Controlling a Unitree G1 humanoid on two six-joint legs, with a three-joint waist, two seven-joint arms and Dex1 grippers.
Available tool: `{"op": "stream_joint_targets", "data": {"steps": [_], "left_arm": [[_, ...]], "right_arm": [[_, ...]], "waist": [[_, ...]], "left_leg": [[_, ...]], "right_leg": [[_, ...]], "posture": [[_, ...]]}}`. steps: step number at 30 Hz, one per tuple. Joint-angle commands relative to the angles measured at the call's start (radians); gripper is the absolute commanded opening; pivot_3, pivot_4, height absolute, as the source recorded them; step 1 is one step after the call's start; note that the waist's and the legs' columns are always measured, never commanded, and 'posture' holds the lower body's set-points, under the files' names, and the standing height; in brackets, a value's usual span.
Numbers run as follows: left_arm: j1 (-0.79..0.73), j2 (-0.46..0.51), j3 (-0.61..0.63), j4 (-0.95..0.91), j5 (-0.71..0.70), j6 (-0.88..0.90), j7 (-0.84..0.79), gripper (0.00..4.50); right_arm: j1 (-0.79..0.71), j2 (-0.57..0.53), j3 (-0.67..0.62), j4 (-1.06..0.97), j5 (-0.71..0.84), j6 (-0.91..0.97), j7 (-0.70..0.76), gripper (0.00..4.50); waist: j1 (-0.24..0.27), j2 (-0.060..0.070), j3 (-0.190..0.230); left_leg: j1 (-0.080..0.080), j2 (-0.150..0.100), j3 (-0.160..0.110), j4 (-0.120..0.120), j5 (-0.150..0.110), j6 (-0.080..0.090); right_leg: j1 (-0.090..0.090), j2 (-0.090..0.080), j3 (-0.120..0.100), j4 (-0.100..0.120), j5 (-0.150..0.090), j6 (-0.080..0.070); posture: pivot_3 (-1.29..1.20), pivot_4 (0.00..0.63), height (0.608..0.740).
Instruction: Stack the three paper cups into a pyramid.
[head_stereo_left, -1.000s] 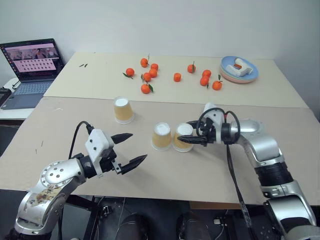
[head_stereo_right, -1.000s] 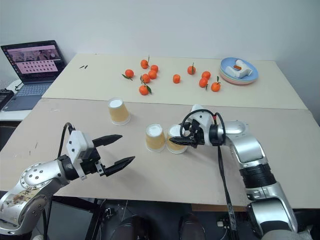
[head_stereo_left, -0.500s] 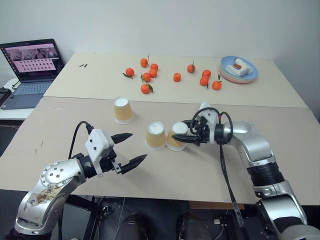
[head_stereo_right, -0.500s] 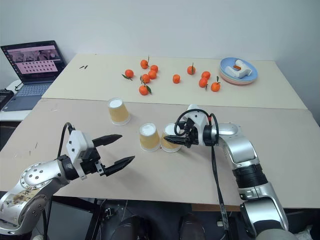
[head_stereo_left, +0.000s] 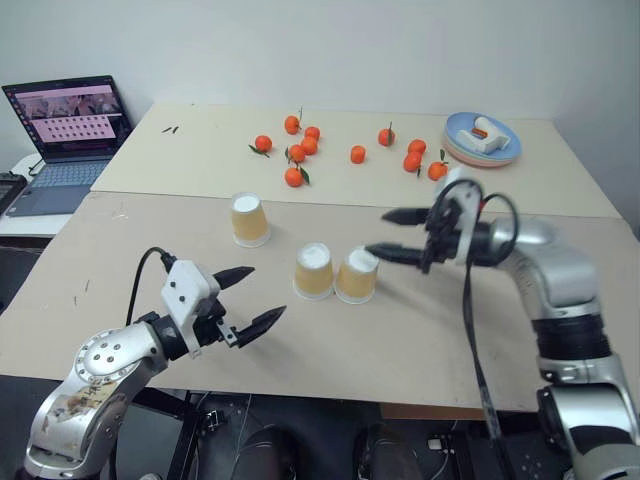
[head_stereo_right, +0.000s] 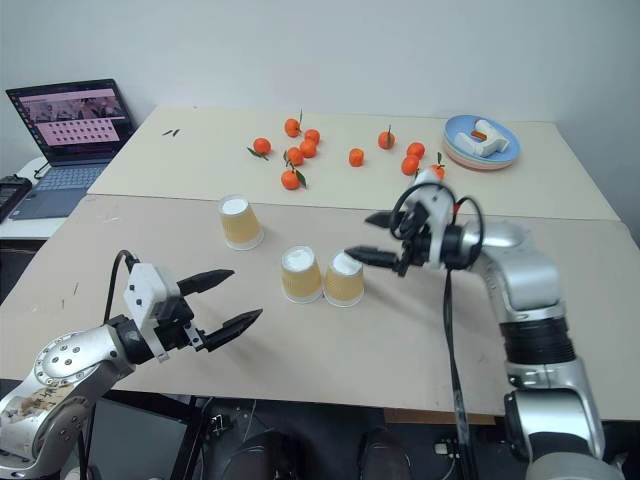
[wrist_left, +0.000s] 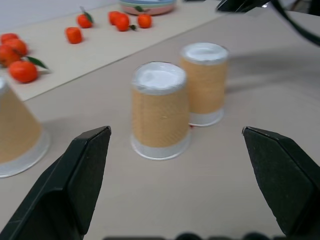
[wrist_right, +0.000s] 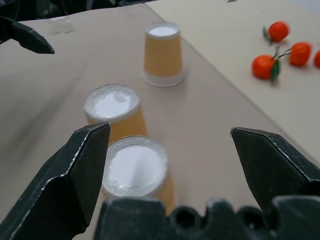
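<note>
Two tan paper cups stand upside down side by side mid-table, one on the left (head_stereo_left: 313, 271) and one on the right (head_stereo_left: 357, 277), touching or nearly so. The third paper cup (head_stereo_left: 248, 219) stands upside down, apart, farther back to the left. My right gripper (head_stereo_left: 392, 234) hangs open above and just right of the pair, holding nothing. My left gripper (head_stereo_left: 248, 297) is open near the table's front, left of the pair, empty. In the left wrist view the pair (wrist_left: 160, 109) sits between its fingers' line of sight.
Several tangerines (head_stereo_left: 300, 151) lie scattered on the far table. A blue plate (head_stereo_left: 505, 151) with a white object stands at the back right. A laptop (head_stereo_left: 60, 140) is open at the far left. A seam runs between the two tabletops behind the cups.
My right gripper slid the right cup left against the other cup, let go, opened wide and rose up and to the right. The left gripper shifted slightly left.
</note>
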Motion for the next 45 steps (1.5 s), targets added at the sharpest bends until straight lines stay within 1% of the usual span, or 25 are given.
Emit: {"op": "stream_joint_targets", "data": {"steps": [1, 3, 7, 10, 14, 23, 26, 33, 45], "left_arm": [[-0.015, -0.04, 0.088, 0.064, 0.072, -0.022, 0.132, 4.5], [-0.044, -0.063, 0.112, 0.14, 0.105, -0.041, 0.181, 4.5], [-0.128, -0.082, 0.064, 0.296, 0.148, -0.109, 0.156, 4.5], [-0.197, -0.074, 0.016, 0.419, 0.182, -0.181, 0.089, 4.5], [-0.36, -0.062, -0.053, 0.636, 0.225, -0.272, -0.015, 4.5], [-0.68, -0.103, -0.136, 1.059, 0.312, -0.463, -0.128, 4.5], [-0.749, -0.122, -0.153, 1.15, 0.329, -0.501, -0.151, 4.5], [-0.859, -0.135, -0.148, 1.352, 0.362, -0.592, -0.174, 4.5], [-0.956, -0.193, -0.131, 1.526, 0.359, -0.626, -0.172, 4.5]], "right_arm": [[-0.003, -0.066, 0.006, -0.097, -0.022, 0.005, 0.006, 4.49], [0.021, -0.083, 0.017, -0.183, 0.003, 0.039, 0.01, 4.49], [0.069, -0.076, 0.033, -0.294, 0.022, 0.084, -0.019, 4.49], [0.085, -0.065, 0.034, -0.315, 0.025, 0.102, -0.053, 4.49], [0.118, -0.07, 0.025, -0.331, 0.027, 0.108, -0.076, 4.49], [0.148, -0.086, 0.001, -0.358, 0.035, 0.113, -0.106, 4.49], [0.159, -0.092, -0.008, -0.363, 0.038, 0.113, -0.111, 4.49], [0.169, -0.098, -0.014, -0.359, 0.04, 0.109, -0.12, 4.49], [0.165, -0.092, -0.003, -0.337, 0.029, 0.096, -0.12, 4.49]], "waist": [[0.0, 0.0, 0.0], [0.001, 0.0, 0.0], [0.001, 0.0, 0.0], [0.006, -0.001, 0.0], [0.013, -0.002, 0.001], [0.002, -0.003, 0.001], [0.001, -0.005, 0.003], [-0.003, -0.006, 0.003], [-0.001, -0.008, 0.004]], "left_leg": [[0.0, 0.0, 0.0, 0.0, 0.0, 0.0], [0.0, 0.0, 0.0, 0.0, 0.0, 0.0], [0.0, 0.0, 0.0, 0.0, 0.0, 0.0], [0.0, 0.0, 0.0, 0.001, 0.0, 0.0], [-0.001, -0.001, 0.0, 0.001, 0.0, 0.0], [-0.002, -0.002, 0.001, 0.001, 0.0, 0.0], [-0.003, -0.002, 0.001, 0.001, 0.0, 0.0], [-0.003, -0.002, 0.001, 0.001, 0.0, 0.001], [-0.004, -0.003, 0.0, 0.001, 0.0, 0.001]], "right_leg": [[0.0, 0.0, 0.0, 0.0, 0.0, 0.0], [0.0, 0.0, 0.0, 0.0, 0.0, 0.0], [0.0, 0.0, -0.001, 0.0, 0.0, 0.0], [0.001, -0.001, -0.001, 0.0, 0.0, 0.0], [0.0, 0.0, -0.002, 0.0, 0.0, 0.0], [0.0, 0.0, -0.003, 0.0, 0.0, 0.001], [0.0, 0.0, -0.003, 0.0, 0.0, 0.001], [-0.001, 0.0, -0.003, 0.0, 0.0, 0.001], [-0.001, 0.0, -0.004, 0.0, 0.0, 0.002]], "posture": [[0.0, 0.15, 0.68], [0.0, 0.15, 0.68], [0.0, 0.15, 0.68], [0.0, 0.15, 0.68], [0.0, 0.15, 0.68], [0.0, 0.15, 0.68], [0.0, 0.15, 0.68], [0.0, 0.15, 0.68], [0.0, 0.15, 0.68]]}}
